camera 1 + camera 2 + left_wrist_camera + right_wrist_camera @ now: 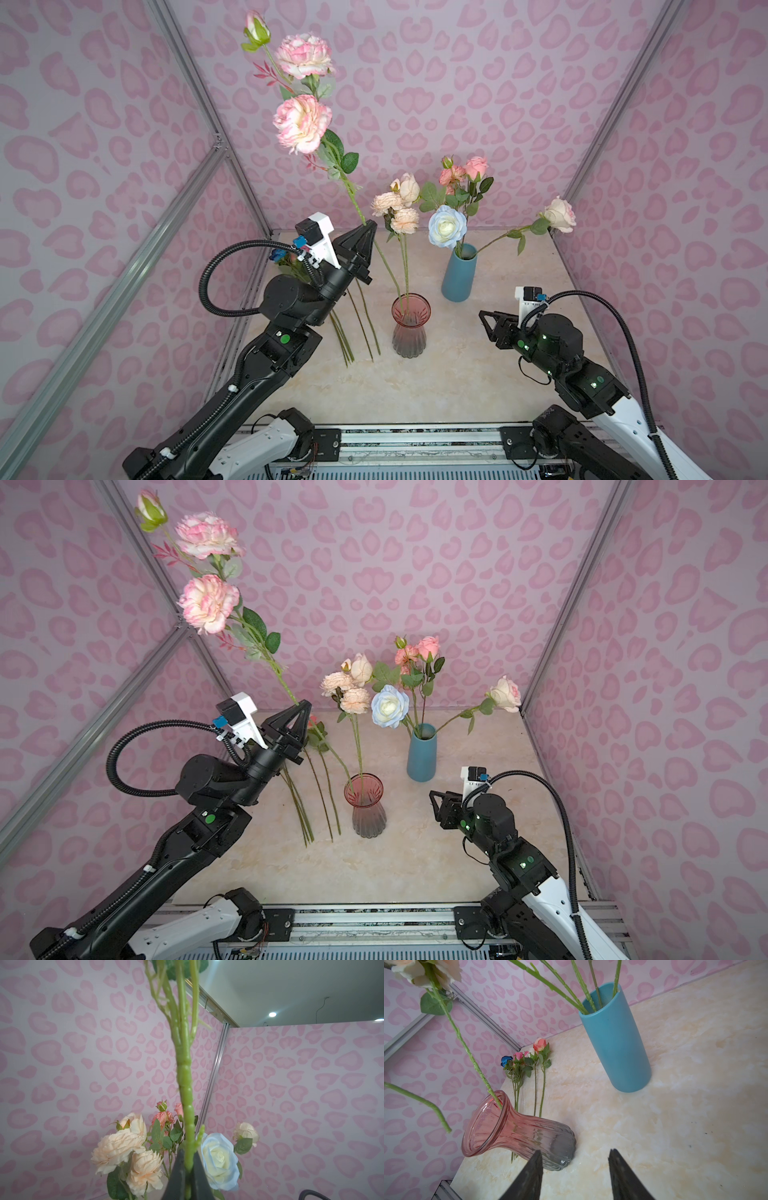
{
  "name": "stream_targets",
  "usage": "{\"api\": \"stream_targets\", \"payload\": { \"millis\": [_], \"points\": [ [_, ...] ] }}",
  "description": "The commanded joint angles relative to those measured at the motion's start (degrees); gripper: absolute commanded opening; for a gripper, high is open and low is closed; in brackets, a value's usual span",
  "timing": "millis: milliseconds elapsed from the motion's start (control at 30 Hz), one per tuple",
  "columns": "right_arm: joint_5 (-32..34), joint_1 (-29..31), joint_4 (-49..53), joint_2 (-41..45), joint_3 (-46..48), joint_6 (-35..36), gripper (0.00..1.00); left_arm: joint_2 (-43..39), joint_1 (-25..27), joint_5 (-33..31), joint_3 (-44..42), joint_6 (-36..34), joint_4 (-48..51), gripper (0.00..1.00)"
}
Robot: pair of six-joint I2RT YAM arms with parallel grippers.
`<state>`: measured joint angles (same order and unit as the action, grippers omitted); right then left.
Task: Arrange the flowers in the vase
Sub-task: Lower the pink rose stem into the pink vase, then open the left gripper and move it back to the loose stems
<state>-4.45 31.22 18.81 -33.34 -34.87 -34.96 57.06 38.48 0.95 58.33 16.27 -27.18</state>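
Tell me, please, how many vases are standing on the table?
2. A pink glass vase stands at the centre; a blue vase stands behind it, further right in both top views.

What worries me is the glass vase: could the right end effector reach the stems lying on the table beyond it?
Probably not cleanly. The open right end effector faces the glass vase, which stands between it and the lying stems; the left arm also hangs above them. It would likely have to go around.

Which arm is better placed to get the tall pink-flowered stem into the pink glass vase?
Left. The left claw is shut on the pink-flowered stem, whose lower end hangs near the pink glass vase mouth; the right claw stands open and empty beside it.
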Motion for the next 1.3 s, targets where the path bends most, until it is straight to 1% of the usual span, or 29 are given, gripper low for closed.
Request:
{"api": "stream_targets", "payload": {
  "millis": [0,133,367,433,467,500,567,633,667,700,867,967,1033,1133,1267],
  "points": [
    [1.1,0.0,0.4,0.9,0.3,0.4,0.53,2.2,1.7,-4.5,-2.0,-2.9,-6.2,0.03],
    [1.1,0.0,0.5,1.7,1.0,0.5,0.53,4.3,3.0,-7.4,-4.7,-4.0,-6.7,0.03],
    [1.3,-0.1,0.7,1.4,1.2,1.1,0.54,6.8,5.5,-9.9,-7.2,-4.0,-4.7,0.03],
    [1.2,-0.1,0.4,1.4,1.5,1.1,0.55,7.4,6.3,-10.4,-7.0,-4.0,-2.9,0.05],
    [1.1,-0.1,0.3,1.5,1.6,1.1,0.55,7.7,6.5,-10.3,-6.9,-4.2,-2.1,0.08],
    [1.2,-0.1,0.1,1.5,1.6,0.8,0.56,7.9,7.0,-10.4,-6.7,-4.2,-1.0,0.14],
    [0.8,-0.1,-0.6,1.5,1.4,0.4,0.57,7.9,7.7,-10.6,-6.3,-4.7,1.4,0.19],
    [0.5,-0.1,-1.0,1.5,1.0,0.2,0.57,7.5,8.5,-11.3,-6.0,-5.4,3.9,0.31],
    [0.5,-0.1,-1.1,1.4,0.9,0.2,0.57,7.3,8.7,-11.5,-5.7,-5.6,5.0,0.39],
    [0.6,-0.1,-1.1,1.4,0.9,0.4,0.56,6.9,8.7,-11.5,-5.3,-5.7,6.7,0.42],
    [0.4,-0.1,-1.7,1.3,1.1,0.3,0.56,3.8,9.1,-11.5,-5.1,-6.0,13.1,0.44],
    [0.2,-0.1,-2.2,1.3,1.5,0.2,0.56,0.6,9.4,-12.5,-6.5,-5.4,15.9,0.45],
    [0.1,-0.1,-2.4,1.2,1.5,0.4,0.56,-1.4,9.5,-13.1,-7.3,-5.3,19.4,0.47],
    [0.0,-0.1,-2.5,1.0,1.4,0.6,0.56,-4.7,9.4,-15.1,-8.9,-5.3,23.0,0.48],
    [0.1,-0.1,-2.4,0.8,1.3,1.0,0.56,-8.4,9.6,-14.4,-9.4,-4.0,26.7,0.48]
  ]
}}
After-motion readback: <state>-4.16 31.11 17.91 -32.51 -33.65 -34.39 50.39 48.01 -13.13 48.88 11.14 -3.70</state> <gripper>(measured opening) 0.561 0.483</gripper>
